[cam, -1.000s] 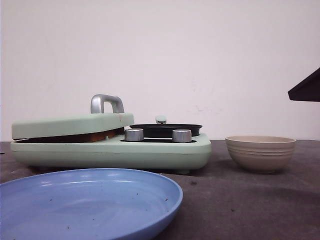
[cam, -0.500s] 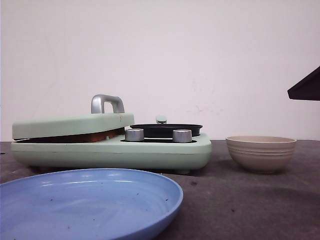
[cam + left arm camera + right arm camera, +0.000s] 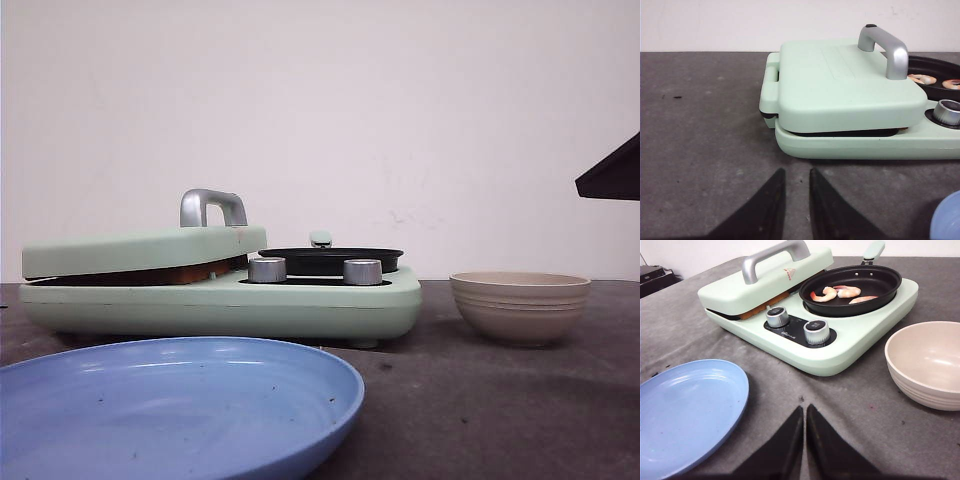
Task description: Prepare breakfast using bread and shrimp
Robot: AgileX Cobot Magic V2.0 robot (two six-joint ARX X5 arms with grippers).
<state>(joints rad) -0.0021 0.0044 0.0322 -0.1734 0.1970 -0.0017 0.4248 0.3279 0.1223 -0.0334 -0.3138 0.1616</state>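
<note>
A mint-green breakfast maker stands on the grey table. Its hinged lid with a silver handle lies down over the bread, of which only a golden-brown edge shows in the slit. Three pink shrimp lie in the black pan on the maker's other half. My left gripper hovers over bare table just in front of the lid side, slightly open and empty. In the right wrist view my right gripper is shut and empty, between plate and bowl.
A blue plate lies in front of the maker, nearest the camera. A beige bowl stands to the maker's right. Two silver knobs sit on the maker's front. A dark angular shape juts in at the right edge.
</note>
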